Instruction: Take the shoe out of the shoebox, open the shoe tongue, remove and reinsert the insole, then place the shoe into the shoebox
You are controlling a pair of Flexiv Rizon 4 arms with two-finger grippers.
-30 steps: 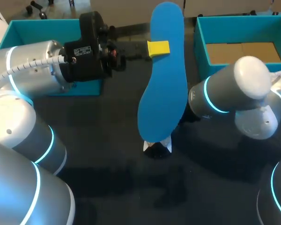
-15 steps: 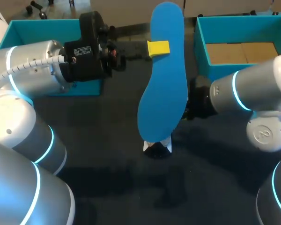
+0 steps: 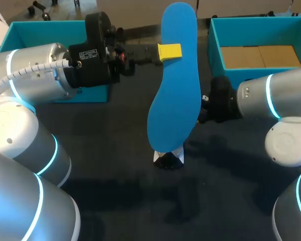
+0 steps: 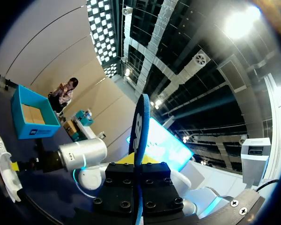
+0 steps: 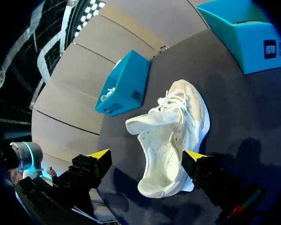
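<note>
Insole grasp, three views. The left claw (image 3: 169, 51) is clenched on a long flat blue insole (image 3: 175, 85), pinching it partway along its length. The insole is held upright between the fingers, its broad face toward the head camera. In the left wrist view it rises edge-on out of the claw.

The right claw (image 5: 147, 157) is released, its yellow-tipped fingers (image 5: 99, 153) spread wide. A white lace-up mesh sneaker (image 5: 175, 133) rests on the dark table (image 5: 253, 117) directly ahead of this claw. Its heel opening is nearest the claw, between the tips, and its tongue is lifted away from the opening. Whether either tip touches the sneaker cannot be told.

Beyond the sneaker's toe stands a teal open shoebox (image 5: 124, 84). A second teal box (image 5: 253, 33) sits off to the claw's side.
</note>
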